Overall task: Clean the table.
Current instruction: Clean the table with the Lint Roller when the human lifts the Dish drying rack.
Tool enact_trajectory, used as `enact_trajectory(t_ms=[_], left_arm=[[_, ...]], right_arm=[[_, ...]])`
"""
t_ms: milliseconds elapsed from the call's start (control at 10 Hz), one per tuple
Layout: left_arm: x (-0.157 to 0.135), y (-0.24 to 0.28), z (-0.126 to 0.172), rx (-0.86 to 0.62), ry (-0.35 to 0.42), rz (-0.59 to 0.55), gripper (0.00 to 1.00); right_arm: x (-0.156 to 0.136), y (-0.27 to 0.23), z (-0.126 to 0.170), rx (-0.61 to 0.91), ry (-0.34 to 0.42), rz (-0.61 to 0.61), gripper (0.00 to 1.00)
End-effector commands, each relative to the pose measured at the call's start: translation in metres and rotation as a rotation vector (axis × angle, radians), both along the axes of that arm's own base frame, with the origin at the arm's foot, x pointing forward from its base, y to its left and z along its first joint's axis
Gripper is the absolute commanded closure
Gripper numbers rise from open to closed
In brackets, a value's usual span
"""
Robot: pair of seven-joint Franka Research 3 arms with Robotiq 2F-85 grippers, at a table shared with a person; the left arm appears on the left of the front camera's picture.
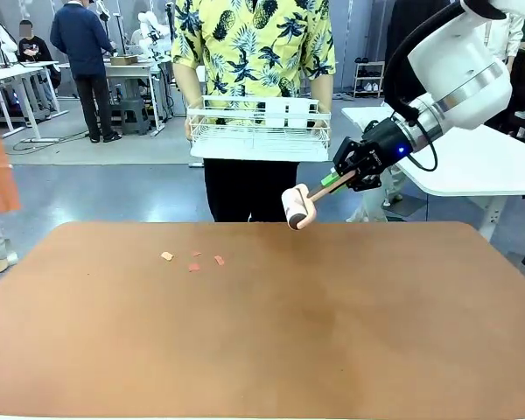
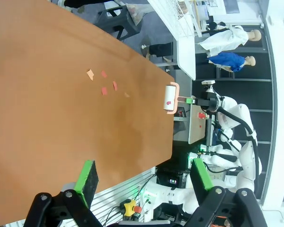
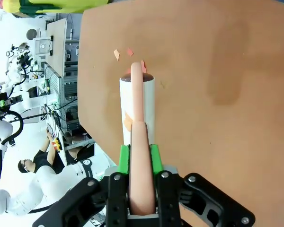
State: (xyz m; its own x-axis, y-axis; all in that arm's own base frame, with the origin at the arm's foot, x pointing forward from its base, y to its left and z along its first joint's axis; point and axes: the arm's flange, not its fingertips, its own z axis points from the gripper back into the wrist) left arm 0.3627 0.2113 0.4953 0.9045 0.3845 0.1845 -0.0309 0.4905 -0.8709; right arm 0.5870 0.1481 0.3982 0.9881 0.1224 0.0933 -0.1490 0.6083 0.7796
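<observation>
Workshop floor with white-topped benches lies behind the table [image 1: 332, 332], whose reddish-brown top has its long axis running across the front view from the robot's left to its right. Its short axis points away towards the person [image 1: 254, 52] standing at the table's far edge with a white wire rack [image 1: 261, 131] held in both hands.

A handful of small orange-red paper scraps [image 1: 195, 261] lie in a loose cluster on the table, left of its middle and towards its far edge. The rest of the top looks bare.

The right gripper [image 1: 354, 171] is clamped on the pink handle of a lint roller [image 1: 296, 208], the green pads pressing it from both sides in the right wrist view. The roller hangs in the air over the table's far edge, right of its middle and well apart from the scraps. Its handle slopes down from the gripper towards the table's left, with the white drum crosswise at the end. A reddish fleck shows on the drum, so some debris may already be lifted.

The left gripper [image 2: 144, 177] hovers off the table's near edge, jaws apart and holding nothing.

By my reading the job is at most partly done: the cluster remains to be rolled up.
</observation>
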Motion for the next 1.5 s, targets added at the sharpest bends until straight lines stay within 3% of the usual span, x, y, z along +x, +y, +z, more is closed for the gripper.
enact_trajectory(t_ms=[0, 300, 600, 900, 1400], left_arm=[[-0.002, 0.001, 0.001, -0.009, -0.007, 0.0, 0.0], [-0.002, 0.001, 0.001, -0.009, -0.007, 0.0, 0.0], [-0.002, 0.001, 0.001, -0.009, -0.007, 0.0, 0.0], [-0.002, 0.001, 0.001, -0.009, -0.007, 0.0, 0.0], [-0.002, 0.001, 0.001, -0.009, -0.007, 0.0, 0.0]], right_arm=[[-0.003, 0.002, 0.004, -0.001, 0.001, 0.026, 0.79], [-0.001, 0.001, 0.0, 0.003, 0.007, 0.01, 0.79], [0.01, 0.06, -0.041, -0.048, 0.027, 0.043, 0.79], [0.022, 0.11, -0.062, -0.081, 0.051, 0.036, 0.79], [0.01, 0.135, -0.107, -0.056, 0.083, -0.067, 0.79]])
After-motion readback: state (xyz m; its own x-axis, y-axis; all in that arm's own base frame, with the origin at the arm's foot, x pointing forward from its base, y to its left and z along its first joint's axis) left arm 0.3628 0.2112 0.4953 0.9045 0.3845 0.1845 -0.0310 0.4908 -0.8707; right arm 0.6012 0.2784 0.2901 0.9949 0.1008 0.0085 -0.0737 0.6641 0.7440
